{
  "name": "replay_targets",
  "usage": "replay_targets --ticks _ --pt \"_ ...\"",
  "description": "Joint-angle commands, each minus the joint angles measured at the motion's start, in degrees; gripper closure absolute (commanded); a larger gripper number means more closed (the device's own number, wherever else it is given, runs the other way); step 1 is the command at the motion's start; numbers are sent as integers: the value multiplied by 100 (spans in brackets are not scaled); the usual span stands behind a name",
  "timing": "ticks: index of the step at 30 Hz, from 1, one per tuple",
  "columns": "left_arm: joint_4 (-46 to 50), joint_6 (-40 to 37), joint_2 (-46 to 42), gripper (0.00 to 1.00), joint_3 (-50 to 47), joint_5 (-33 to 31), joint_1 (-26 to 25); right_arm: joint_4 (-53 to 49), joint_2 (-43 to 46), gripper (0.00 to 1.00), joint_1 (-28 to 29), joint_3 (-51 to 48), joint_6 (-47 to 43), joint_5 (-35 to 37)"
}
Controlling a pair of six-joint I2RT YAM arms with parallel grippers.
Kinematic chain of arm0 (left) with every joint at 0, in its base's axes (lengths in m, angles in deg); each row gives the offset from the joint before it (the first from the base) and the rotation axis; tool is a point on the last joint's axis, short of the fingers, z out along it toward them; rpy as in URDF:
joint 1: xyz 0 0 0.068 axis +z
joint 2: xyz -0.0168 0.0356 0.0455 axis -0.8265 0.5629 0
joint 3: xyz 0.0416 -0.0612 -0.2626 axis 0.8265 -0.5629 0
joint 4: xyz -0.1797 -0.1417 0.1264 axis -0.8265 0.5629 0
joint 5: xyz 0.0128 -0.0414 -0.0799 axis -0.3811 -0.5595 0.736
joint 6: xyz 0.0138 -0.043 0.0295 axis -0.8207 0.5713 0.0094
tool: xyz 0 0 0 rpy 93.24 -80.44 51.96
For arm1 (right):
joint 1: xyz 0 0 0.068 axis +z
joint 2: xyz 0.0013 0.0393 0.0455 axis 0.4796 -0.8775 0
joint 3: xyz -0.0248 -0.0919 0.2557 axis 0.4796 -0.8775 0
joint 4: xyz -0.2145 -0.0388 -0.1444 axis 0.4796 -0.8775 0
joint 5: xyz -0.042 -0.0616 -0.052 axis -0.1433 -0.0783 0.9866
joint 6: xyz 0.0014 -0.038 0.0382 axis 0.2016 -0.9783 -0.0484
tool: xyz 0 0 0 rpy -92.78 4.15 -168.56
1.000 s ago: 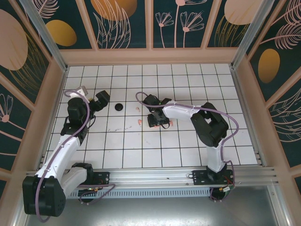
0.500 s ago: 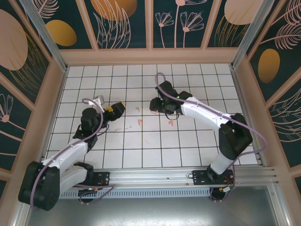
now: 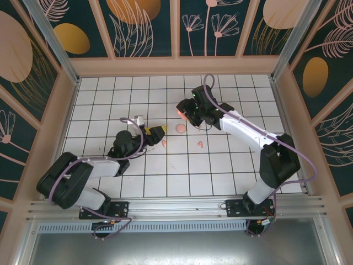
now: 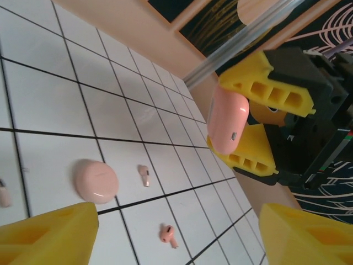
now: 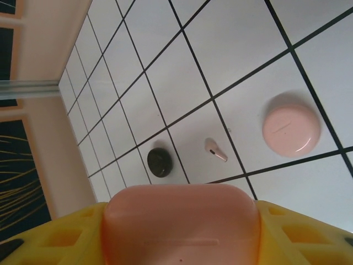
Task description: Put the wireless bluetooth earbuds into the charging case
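Pink charging case (image 5: 179, 221): gripped by right gripper (image 4: 226, 118), held above table (image 3: 220, 165) centre, toward far edge. Left gripper (image 3: 159, 131): jaws apart, empty. Coral earbud (image 4: 167, 234): on tiles just ahead of Left gripper, nearer L than R arm, stem twd it.

two pink cases (image 4: 226, 118) (image 4: 96, 180), one black case (image 5: 160, 163), four earbuds (image 4: 144, 175) (image 4: 167, 234) (image 4: 2, 196).

The pink case (image 4: 228, 121) looks glossy, probably smooth plastic.
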Motion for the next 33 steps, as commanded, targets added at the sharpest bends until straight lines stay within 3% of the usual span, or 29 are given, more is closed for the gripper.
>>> replay_targets --ticks 1,15,24,33 --pt "-1034 42 461 28 354 76 -218 266 96 59 33 -121 472 -43" --pt "-1744 130 1881 48 1370 173 -559 401 140 59 82 -278 574 -159" --pt "-1790 192 2288 54 1794 190 -566 418 242 60 75 -384 524 -203" --pt "-1876 253 2479 67 1925 252 -582 452 312 59 64 -463 504 -212"
